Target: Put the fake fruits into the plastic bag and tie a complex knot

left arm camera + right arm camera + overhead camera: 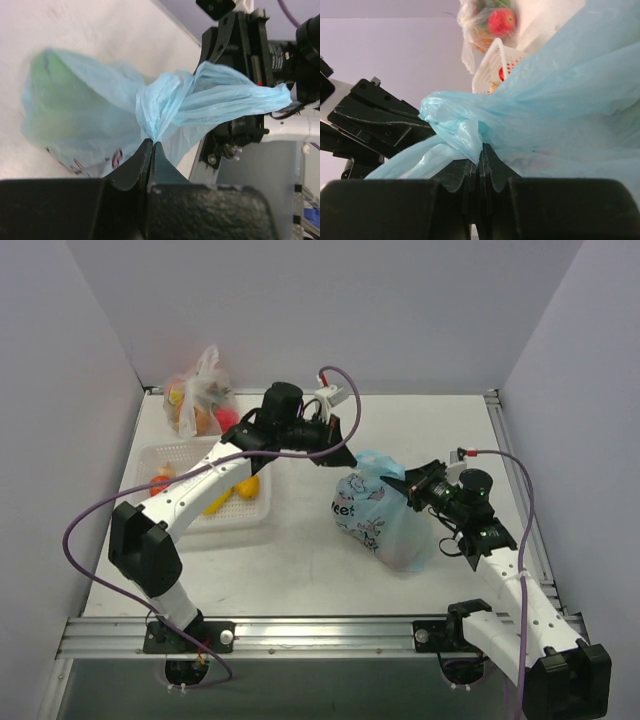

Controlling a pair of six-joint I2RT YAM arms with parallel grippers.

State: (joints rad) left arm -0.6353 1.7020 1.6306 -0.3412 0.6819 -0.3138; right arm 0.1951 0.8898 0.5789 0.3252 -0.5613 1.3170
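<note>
Left claw (151, 146) and right claw (480, 156) both clench handles of the blue bag (375, 525), either side of its knot (160, 107). A white basket (245, 512) sits apart.

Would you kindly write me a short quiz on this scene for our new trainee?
1. True or false: the left gripper and the right gripper are both shut on the plastic bag.
2. In the top view, the white basket lies on which side of the bag? A left; B right; C underneath.
3. Which colour shows through the bag in the left wrist view?
Key: 1 true; 2 A; 3 green.
</note>
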